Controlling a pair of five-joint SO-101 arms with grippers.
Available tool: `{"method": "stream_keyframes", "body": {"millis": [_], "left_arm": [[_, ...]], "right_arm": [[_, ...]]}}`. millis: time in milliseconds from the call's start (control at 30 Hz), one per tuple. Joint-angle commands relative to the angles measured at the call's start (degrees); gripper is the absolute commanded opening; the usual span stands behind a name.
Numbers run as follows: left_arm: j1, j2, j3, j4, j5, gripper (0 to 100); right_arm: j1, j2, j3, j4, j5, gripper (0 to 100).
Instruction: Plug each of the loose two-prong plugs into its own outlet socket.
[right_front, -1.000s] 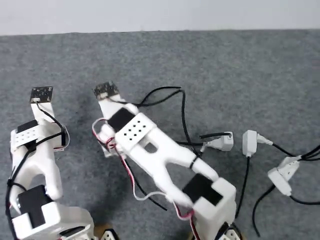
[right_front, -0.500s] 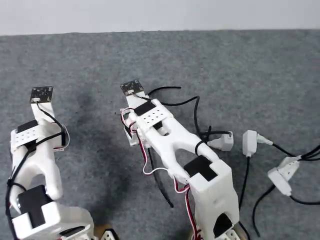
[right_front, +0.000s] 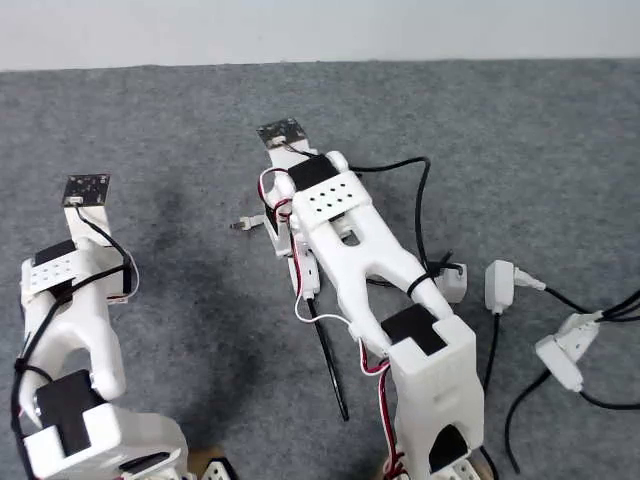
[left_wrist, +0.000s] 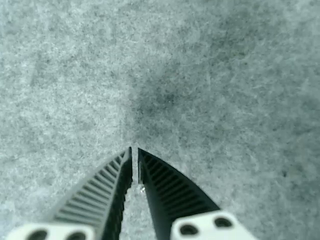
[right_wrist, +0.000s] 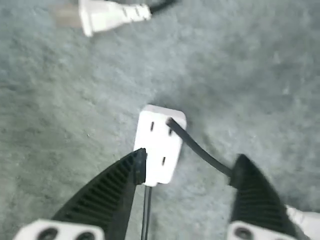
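Hanging over the grey table (left_wrist: 225, 75), the right end effector (right_wrist: 190, 159) is spread wide. A white outlet socket (right_wrist: 160, 142) sits between its fingers, close against one of them. A black cable (right_wrist: 200, 150) lies across the socket and runs toward the other finger. A white two-prong plug (right_wrist: 107, 15) lies well ahead of the fingertips. The left end effector (left_wrist: 134, 152) is pressed together, tip to tip, low over the table.
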Motion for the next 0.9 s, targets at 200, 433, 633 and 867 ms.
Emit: {"method": "stream_keyframes", "body": {"millis": [200,433,633,867], "left_arm": [[0.3,-0.4,-2.2,0.5,-0.6,1],[0.3,-0.4,-2.2,0.4,-0.7,1],[0.3,-0.4,-2.2,0.4,-0.8,1],[0.3,-0.4,-2.2,0.4,-0.8,1]], "right_arm": [[1.0,6.2,-2.5,-21.8,-18.5,11.4],[0.0,14.7,-14.5,-25.4,-30.9,20.6],[0.0,22.7,-23.9,-24.9,-30.9,21.0],[-1.6,29.3,-32.2,-20.5,-30.7,20.8]]}}
